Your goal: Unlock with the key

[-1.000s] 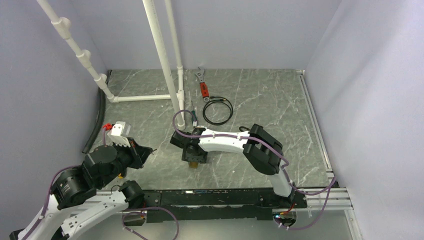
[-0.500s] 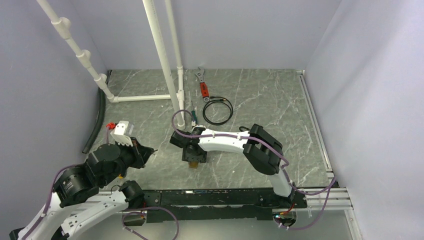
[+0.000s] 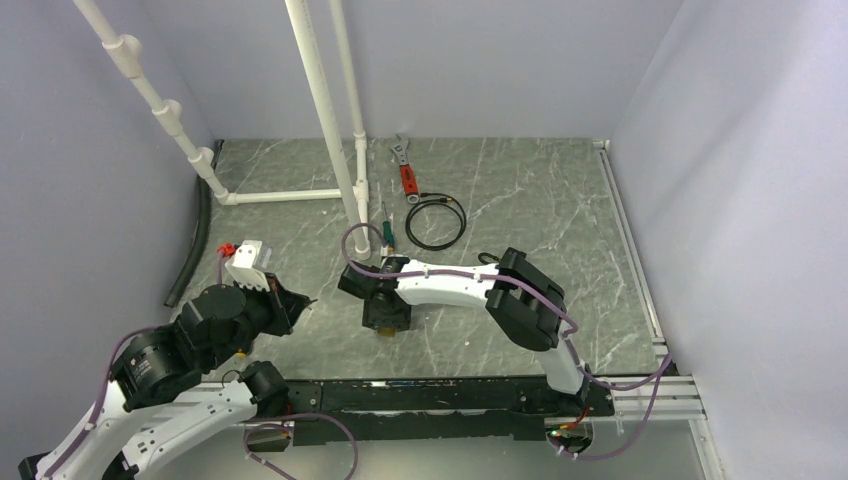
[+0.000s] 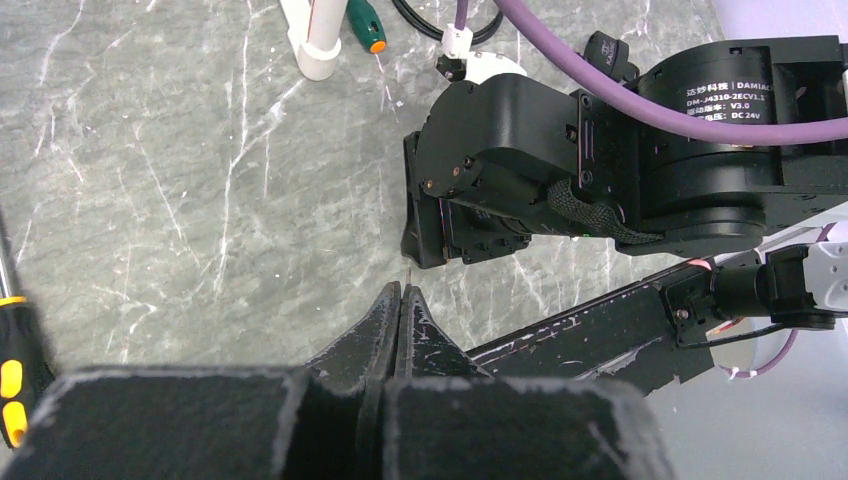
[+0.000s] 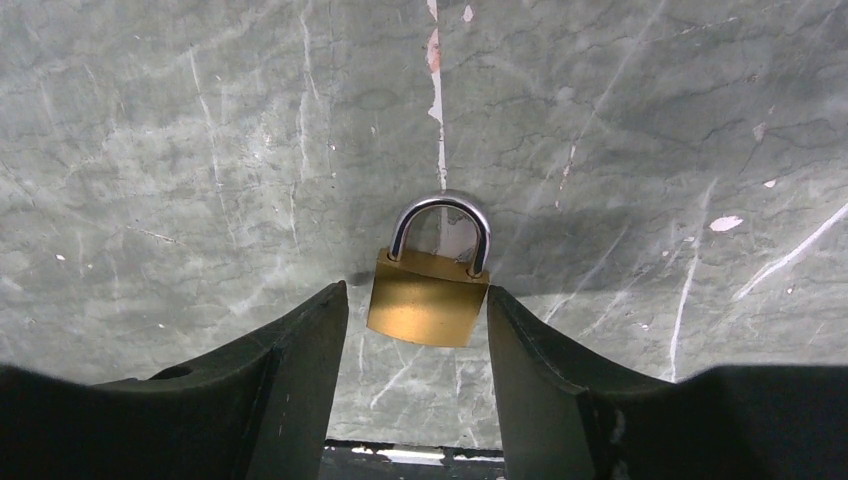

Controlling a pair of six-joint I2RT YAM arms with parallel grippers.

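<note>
A small brass padlock [image 5: 428, 300] with a silver shackle lies flat on the grey marbled floor. My right gripper [image 5: 416, 290] is open, with one finger on each side of the lock's body. The right finger touches the lock's corner. In the top view the right gripper [image 3: 386, 322] points down at the lock [image 3: 385, 331]. My left gripper [image 4: 402, 290] is shut. The key's thin metal blade tip [image 4: 407, 272] sticks out between its fingertips, and the key's black head is hidden. The left gripper [image 3: 300, 303] sits left of the right gripper and points at it.
A green-handled screwdriver [image 3: 386, 232], a black cable loop [image 3: 436, 220] and a red wrench [image 3: 405, 172] lie at the back. White pipes [image 3: 330, 120] stand at the back left, with a black hose [image 3: 196, 240] by the left wall. A black-and-yellow handle [image 4: 14, 372] lies near the left gripper.
My left arm has shifted a little forward and right, but its shut gripper has barely moved. The right arm and the padlock have barely moved.
</note>
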